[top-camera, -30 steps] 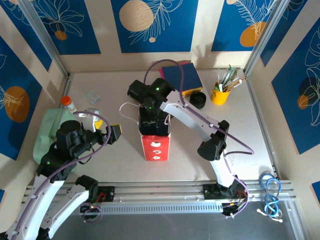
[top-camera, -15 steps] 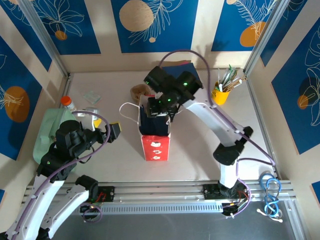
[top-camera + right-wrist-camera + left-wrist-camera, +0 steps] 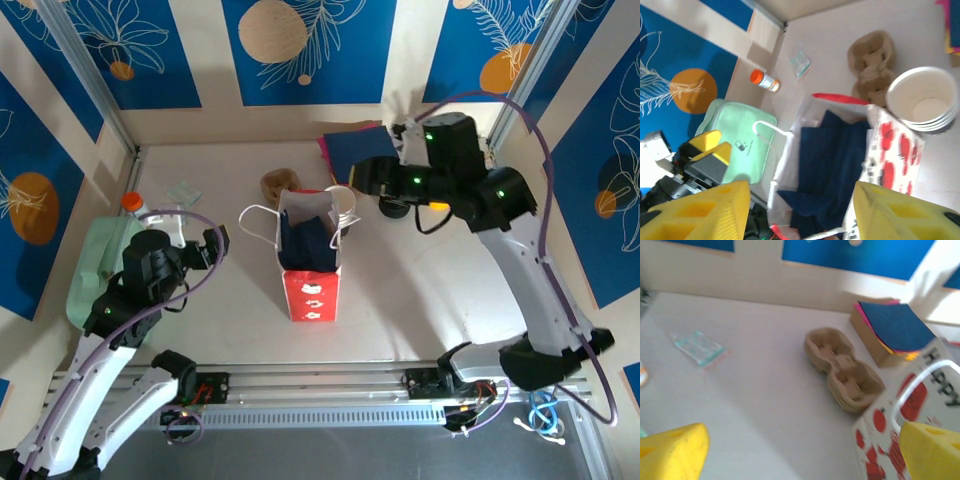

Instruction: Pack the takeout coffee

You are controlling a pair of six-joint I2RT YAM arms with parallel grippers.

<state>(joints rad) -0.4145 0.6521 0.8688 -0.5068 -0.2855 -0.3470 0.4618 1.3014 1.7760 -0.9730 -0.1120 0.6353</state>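
The takeout coffee, a small stack of white paper cups, stands open and empty on the table, touching the back right corner of the red and white gift bag. The bag stands open with dark blue napkins inside. My right gripper hovers open just right of and above the cups, holding nothing. My left gripper is open left of the bag, with bare table between its yellow fingers.
A brown pulp carrier lies behind the bag. A blue-topped napkin stack sits at the back. A black lid peeks from under my right arm. A green pouch, an orange-capped bottle and a small packet lie at the left.
My right gripper has lifted out of the bag and swung back to the right, uncovering the cups and the carrier. The left gripper has turned slightly.
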